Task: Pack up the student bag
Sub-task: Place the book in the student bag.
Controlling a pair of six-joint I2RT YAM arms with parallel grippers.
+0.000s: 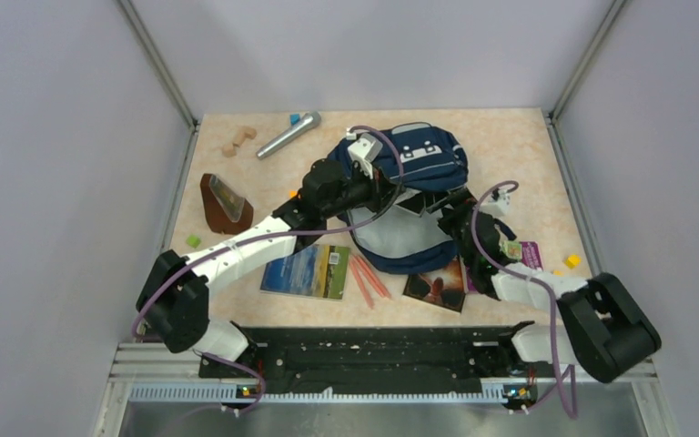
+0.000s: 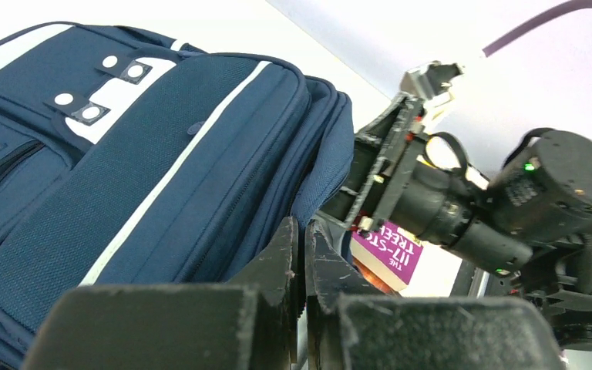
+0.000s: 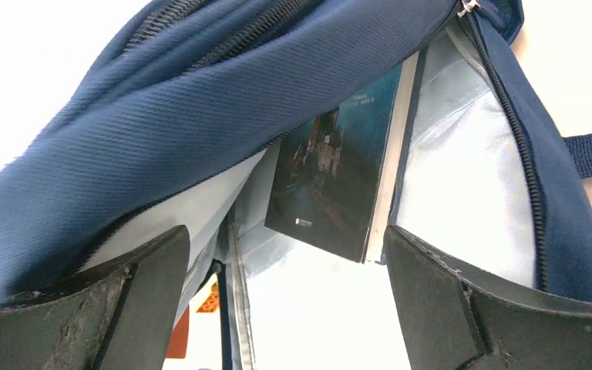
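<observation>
Spread wide along the bottom of its wrist view, the right gripper's (image 3: 285, 258) jaws face the student bag (image 3: 200, 100). Straight beyond, mid-frame, a dark book (image 3: 331, 177) stands lengthwise inside its mouth. Left gripper (image 2: 302, 239), jaws together, sits at the rim.

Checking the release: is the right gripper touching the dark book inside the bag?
Apart. Right wrist view: the right gripper is open, and pale lining shows between the left finger and the dark book in the student bag.
</observation>
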